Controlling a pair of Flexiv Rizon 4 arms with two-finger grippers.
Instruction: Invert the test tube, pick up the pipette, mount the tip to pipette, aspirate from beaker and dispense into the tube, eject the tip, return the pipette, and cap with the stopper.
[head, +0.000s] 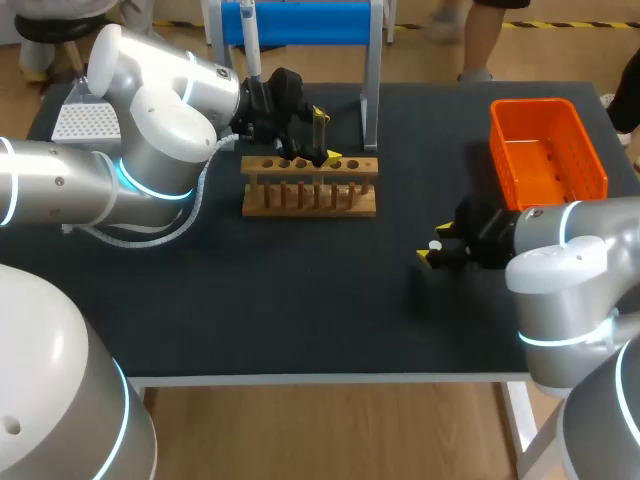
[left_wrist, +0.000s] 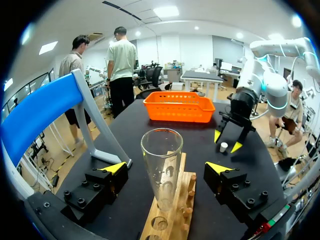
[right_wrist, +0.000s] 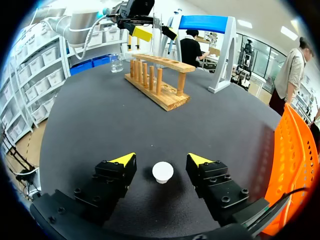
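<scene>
Right end effector (right_wrist: 161, 159) open, fingers straddling white stopper (right_wrist: 162, 172) on surface (right_wrist: 100, 115), neither touching it. Farther back, left end effector (left_wrist: 166, 167) open either side of test tube (left_wrist: 161, 150), upright in wooden rack (left_wrist: 175, 222) (mouth up). Risk: off-centre closing could flick stopper away; loose pinch could let glass tube slip, jar rack.

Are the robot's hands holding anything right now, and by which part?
Nothing is held. The left gripper is open around the test tube, the right gripper open around the stopper.
</scene>
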